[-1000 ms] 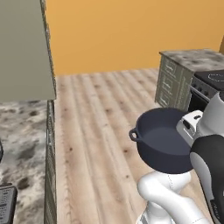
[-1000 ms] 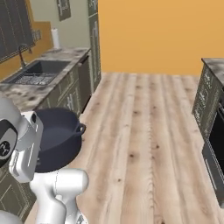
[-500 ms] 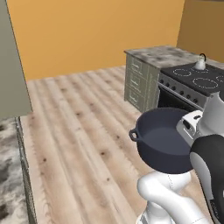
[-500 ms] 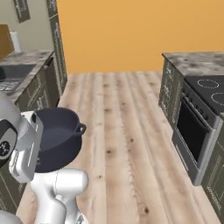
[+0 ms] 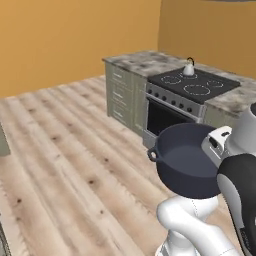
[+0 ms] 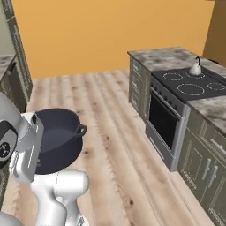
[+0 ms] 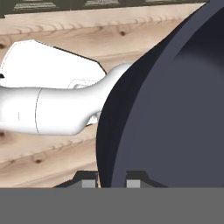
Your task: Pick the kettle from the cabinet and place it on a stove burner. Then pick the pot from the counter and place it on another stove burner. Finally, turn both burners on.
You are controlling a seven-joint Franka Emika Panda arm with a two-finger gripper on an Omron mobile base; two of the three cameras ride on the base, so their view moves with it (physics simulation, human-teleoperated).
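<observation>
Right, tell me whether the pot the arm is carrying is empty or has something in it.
Empty. The left base view looks into the pot and shows only its bare dark inside; the gripper clamps its rim.

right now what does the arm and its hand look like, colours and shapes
The arm is made of glossy white rounded segments with a dark grey, nearly black joint. The hand is a white blocky body ending in two small dark fingertips with lighter grey pads. No cables show, but the wrist has a round black badge with a white logo.

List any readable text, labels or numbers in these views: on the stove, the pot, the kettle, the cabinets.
None: no text reads on the cooktop, pot, kettle or cupboard fronts.
The burners are plain white rings.
Knob markings: too small to read.
</observation>
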